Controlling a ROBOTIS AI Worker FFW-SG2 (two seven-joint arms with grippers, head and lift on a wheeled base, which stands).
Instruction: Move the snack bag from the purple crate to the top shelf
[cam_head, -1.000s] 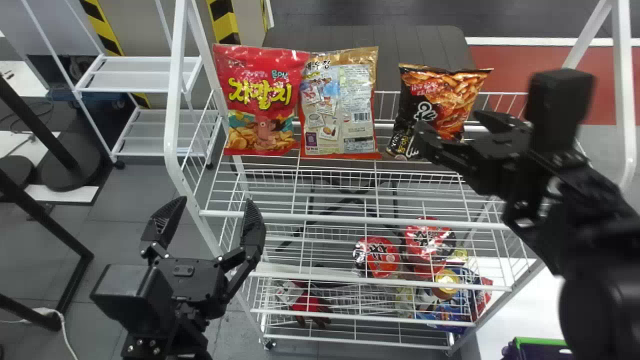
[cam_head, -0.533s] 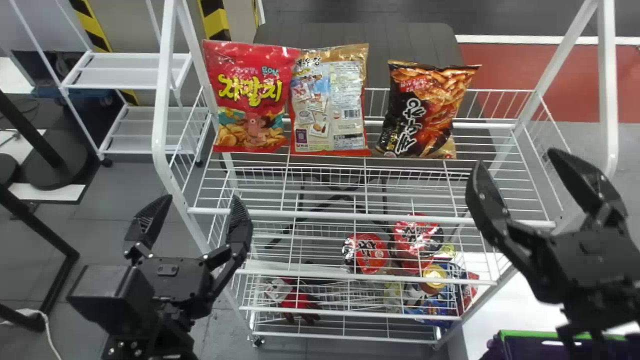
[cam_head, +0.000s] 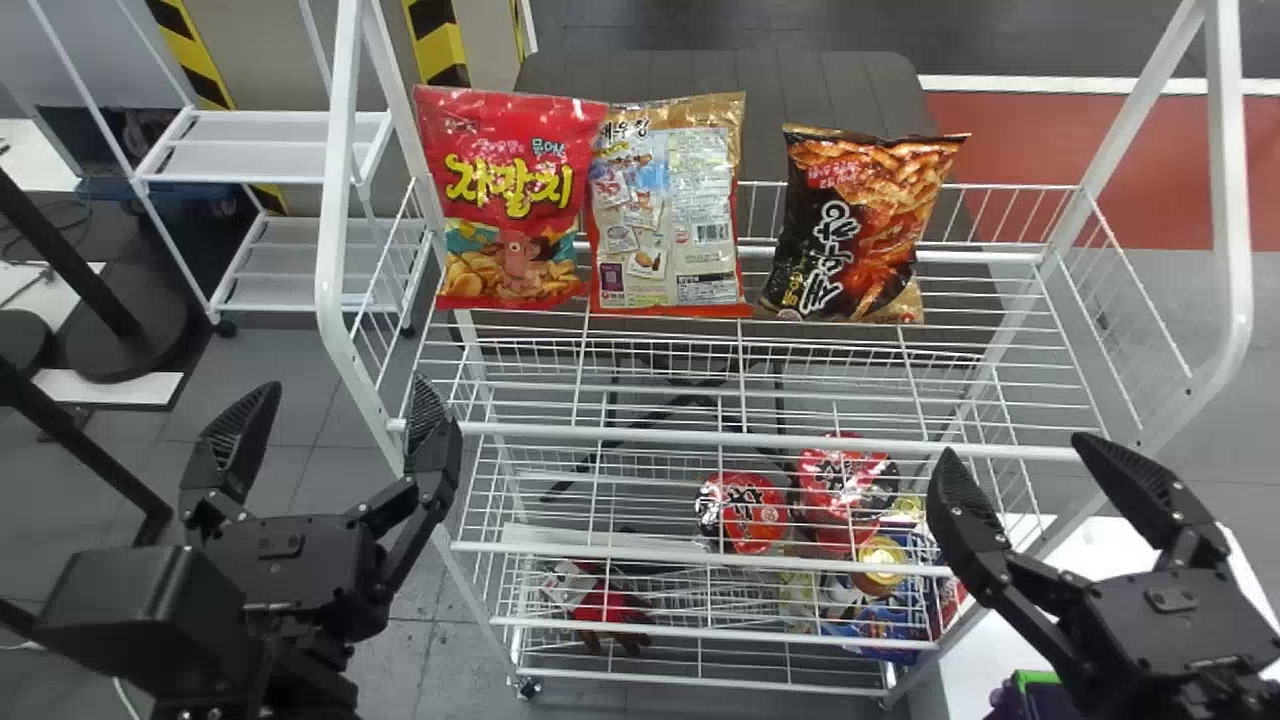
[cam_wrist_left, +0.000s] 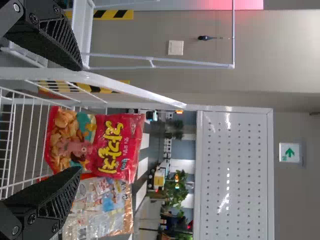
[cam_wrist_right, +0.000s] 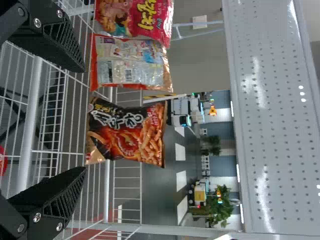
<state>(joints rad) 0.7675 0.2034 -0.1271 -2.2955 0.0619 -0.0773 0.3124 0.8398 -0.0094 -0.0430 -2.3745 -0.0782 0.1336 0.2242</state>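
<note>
Both with fingers spread apart, the left pincer (cam_head: 346, 382) and right pincer (cam_head: 1012, 445) stand at opposite ends of the near edge, the purple crate (cam_head: 1035, 680) low beside the right arm. Beyond the front rail (cam_head: 650, 435), wire mesh leads to the black snack bag (cam_head: 860, 230), tilted at the rear of the top shelf (cam_head: 980, 256), well apart from both. A gap separates it from the tan bag (cam_head: 665, 210), which touches the red bag (cam_head: 510, 200).

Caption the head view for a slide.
Three snack bags on the wire shelf, the left end effector and right end effector open before it.
</note>
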